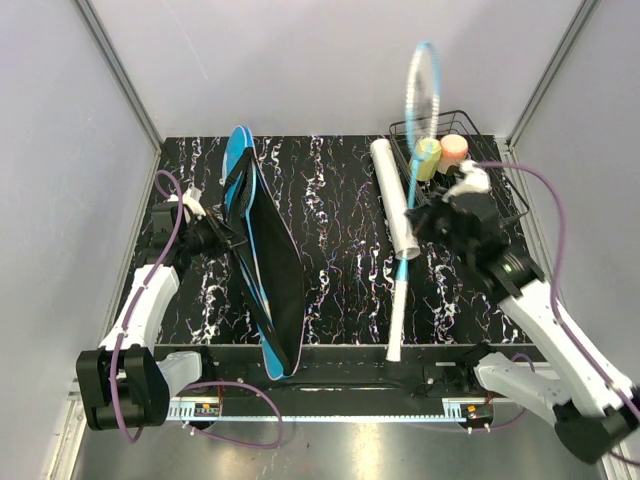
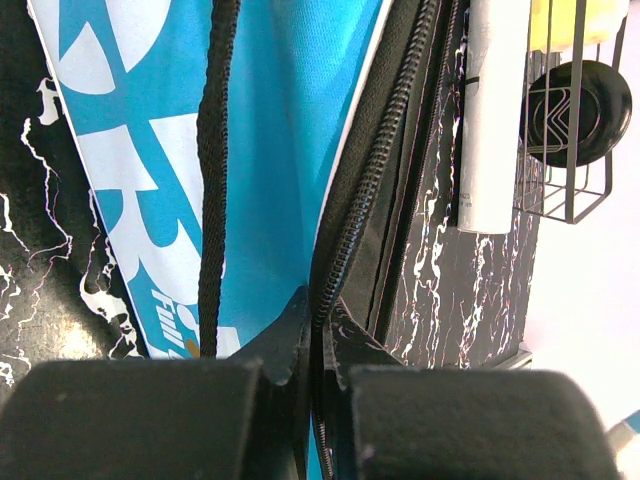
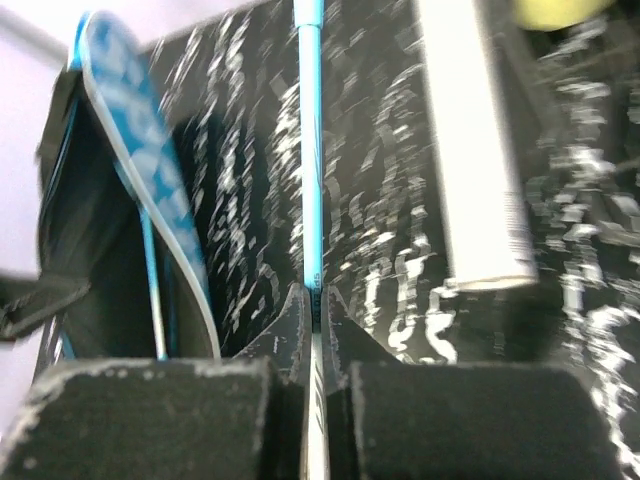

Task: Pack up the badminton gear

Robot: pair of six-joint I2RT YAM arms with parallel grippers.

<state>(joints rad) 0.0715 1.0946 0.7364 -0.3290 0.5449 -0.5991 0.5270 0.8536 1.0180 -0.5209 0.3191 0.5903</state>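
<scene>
The blue cover (image 1: 262,262) lies open on the left of the table, its black inside showing. My left gripper (image 1: 214,236) is shut on its zipper edge (image 2: 345,230), with the blue lettered face (image 2: 280,120) beside it. My right gripper (image 1: 421,222) is shut on the thin blue shaft (image 3: 311,150) of a blue-framed racket. The racket head (image 1: 424,82) is raised over the basket and the white handle (image 1: 395,322) points at the near edge. A thin blue shaft (image 3: 152,285) shows inside the cover (image 3: 135,170). The white tube (image 1: 392,193) lies beside the racket. No shuttlecocks show.
A black wire basket (image 1: 492,175) at the back right holds a yellow bottle (image 1: 428,157) and a pink one (image 1: 454,147). The basket (image 2: 570,150) and tube (image 2: 490,110) show in the left wrist view. Grey walls stand on three sides.
</scene>
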